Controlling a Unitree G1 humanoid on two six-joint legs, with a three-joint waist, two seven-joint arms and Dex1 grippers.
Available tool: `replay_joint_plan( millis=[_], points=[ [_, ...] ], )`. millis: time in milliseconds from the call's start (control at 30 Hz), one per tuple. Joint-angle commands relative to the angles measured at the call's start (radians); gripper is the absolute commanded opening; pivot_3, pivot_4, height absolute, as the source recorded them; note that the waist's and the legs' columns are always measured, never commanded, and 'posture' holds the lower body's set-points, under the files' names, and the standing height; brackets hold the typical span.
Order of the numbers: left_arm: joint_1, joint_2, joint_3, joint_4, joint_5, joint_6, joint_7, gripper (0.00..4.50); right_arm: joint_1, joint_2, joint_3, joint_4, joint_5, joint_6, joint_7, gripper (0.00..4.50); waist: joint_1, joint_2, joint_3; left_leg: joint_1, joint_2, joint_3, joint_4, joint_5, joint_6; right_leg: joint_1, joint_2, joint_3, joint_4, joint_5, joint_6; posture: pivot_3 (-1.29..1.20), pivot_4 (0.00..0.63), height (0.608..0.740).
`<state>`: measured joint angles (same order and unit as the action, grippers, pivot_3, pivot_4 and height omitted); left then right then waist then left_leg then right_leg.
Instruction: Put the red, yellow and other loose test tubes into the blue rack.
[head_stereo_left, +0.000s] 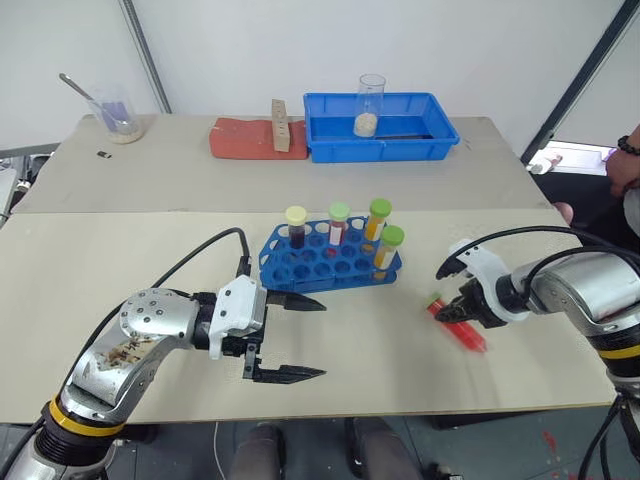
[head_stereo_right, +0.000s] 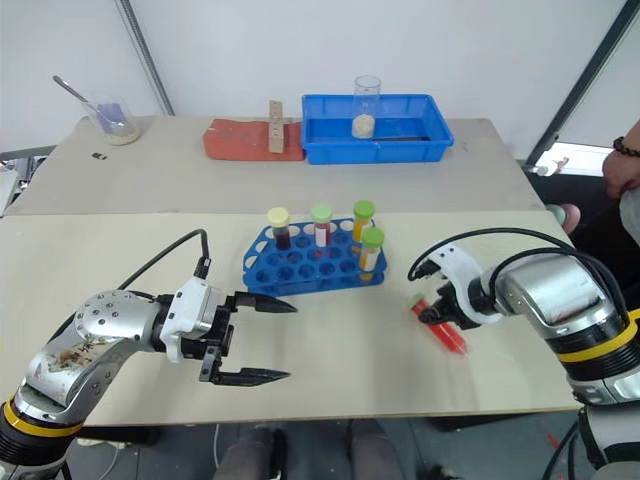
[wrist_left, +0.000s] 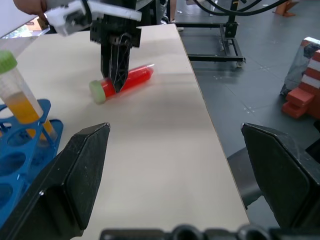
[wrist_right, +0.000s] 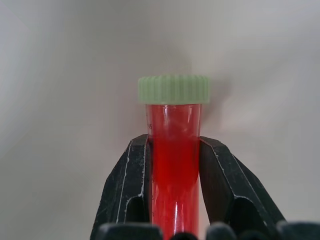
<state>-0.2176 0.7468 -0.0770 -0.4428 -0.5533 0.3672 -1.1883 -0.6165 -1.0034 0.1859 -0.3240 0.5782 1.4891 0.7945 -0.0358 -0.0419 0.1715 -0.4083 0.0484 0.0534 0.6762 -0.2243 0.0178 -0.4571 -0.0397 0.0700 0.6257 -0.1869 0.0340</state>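
A tube of bright red liquid with a green cap (head_stereo_left: 460, 327) lies on its side at the table top, right of the blue rack (head_stereo_left: 310, 264). My right gripper (head_stereo_left: 455, 312) is shut on the red tube (wrist_right: 175, 165), one finger on each side just below the cap. The red tube (wrist_left: 131, 80) also appears past my left fingers (wrist_left: 82, 170). Several capped tubes stand upright in the rack's far holes. One holds dark liquid under a cream cap (head_stereo_left: 297, 226), and two hold yellow liquid. My left gripper (head_stereo_left: 320, 338) stands open and empty by the rack's near left corner.
At the back of the table are a larger blue tray (head_stereo_left: 430, 140) with a glass beaker (head_stereo_left: 371, 104) in it, a red-brown slab (head_stereo_left: 240, 138) with a wooden block, and a cup with a spoon (head_stereo_left: 115, 115). A person's hand (head_stereo_left: 622, 165) is at the right edge.
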Motion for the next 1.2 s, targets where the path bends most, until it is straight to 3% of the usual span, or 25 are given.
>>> replay_joint_plan(
  millis=[33,133,233,400,533,767,1200],
  points=[
    [-0.009,-0.011,0.064,0.045,-0.023,-0.042,0.000,4.50,0.034,0.070,-0.257,-0.156,0.134,0.074,0.025,0.96,-0.002,0.000,0.000,0.000,0.000,0.000,0.000,0.000,0.000,0.000,0.000,0.000,0.000,0.000,0.001,0.00,0.150,0.740],
    [-0.013,-0.018,0.103,0.090,-0.033,-0.051,0.001,4.50,0.105,0.209,-0.413,-0.304,0.225,0.067,-0.001,0.96,-0.001,-0.001,0.000,0.001,0.001,-0.001,0.000,0.000,0.000,0.001,0.001,0.000,0.000,0.001,0.002,0.00,0.150,0.740],
    [-0.014,-0.022,0.144,0.108,-0.060,-0.022,0.019,4.50,0.178,0.394,-0.460,-0.419,0.232,-0.081,-0.096,0.96,-0.001,-0.001,0.000,0.000,0.002,-0.002,0.000,0.000,0.000,0.001,0.002,-0.002,0.001,0.001,0.002,0.00,0.150,0.740],
    [0.003,-0.011,0.203,0.151,-0.082,-0.013,0.023,4.50,0.244,0.655,-0.288,-0.399,0.054,-0.465,-0.257,0.96,-0.010,-0.001,0.000,0.001,0.001,-0.001,0.000,0.000,0.000,0.001,0.001,-0.001,0.001,0.002,0.003,0.00,0.150,0.740],
    [0.021,-0.020,0.218,0.178,-0.039,-0.093,0.017,4.50,0.269,0.788,-0.130,-0.279,-0.142,-0.790,-0.329,0.96,-0.011,0.000,0.000,0.001,0.001,-0.001,0.000,0.000,0.000,0.000,0.001,-0.001,0.002,0.001,0.001,0.00,0.150,0.740],
    [0.008,-0.038,0.225,0.160,-0.061,-0.084,0.047,4.50,0.291,0.895,-0.033,-0.027,-0.367,-1.226,-0.406,0.96,-0.007,0.000,0.000,0.000,0.001,0.000,0.000,0.000,0.000,0.000,0.001,-0.001,0.001,0.001,0.000,0.00,0.150,0.740],
    [0.026,-0.026,0.242,0.126,-0.087,-0.065,0.056,4.50,0.313,0.981,-0.015,0.238,-0.508,-1.538,-0.510,0.96,-0.010,0.000,0.000,0.002,0.001,-0.001,-0.001,0.000,0.000,0.000,0.001,-0.001,0.003,0.001,-0.001,0.00,0.150,0.740]
  ],
)
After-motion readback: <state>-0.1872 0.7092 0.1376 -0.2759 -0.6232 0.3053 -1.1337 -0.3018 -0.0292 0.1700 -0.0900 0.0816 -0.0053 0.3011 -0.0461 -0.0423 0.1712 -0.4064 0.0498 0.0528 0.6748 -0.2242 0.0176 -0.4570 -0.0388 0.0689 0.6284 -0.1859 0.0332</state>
